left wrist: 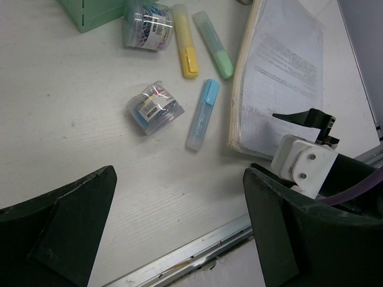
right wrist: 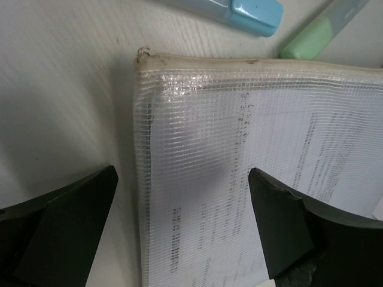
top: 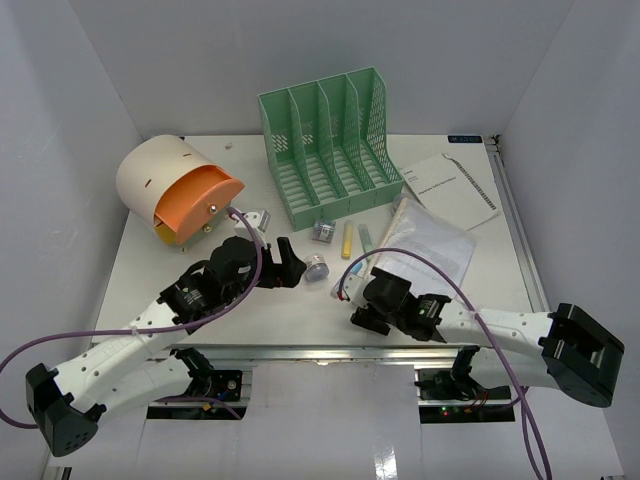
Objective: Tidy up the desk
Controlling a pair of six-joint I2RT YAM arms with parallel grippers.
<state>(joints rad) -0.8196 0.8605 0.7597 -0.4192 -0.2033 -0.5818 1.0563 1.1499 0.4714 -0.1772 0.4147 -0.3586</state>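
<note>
Hovering over the desk (top: 290,312), which fills mid-frame, left gripper (left wrist: 179,179) and right gripper (right wrist: 181,179) gape empty; closing right of centre on the mesh pouch (right wrist: 197,119) corner could drag it into the blue highlighter (right wrist: 251,9).

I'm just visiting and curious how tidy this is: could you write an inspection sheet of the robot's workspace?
Surface: white desk, no spills seen.
Job's things: desk not yet organized; green mesh file rack stands empty.
Clutter: yellow highlighter, green highlighter, blue highlighter, nearer clip tub, farther clip tub, mesh document pouch, booklet, orange-and-cream drum.
Grippers: left gripper open, facing the nearer clip tub; right gripper open over the pouch's corner; neither holds anything.
Cables: purple cable along each arm.
Surroundings: white walls, metal rail in front.
</note>
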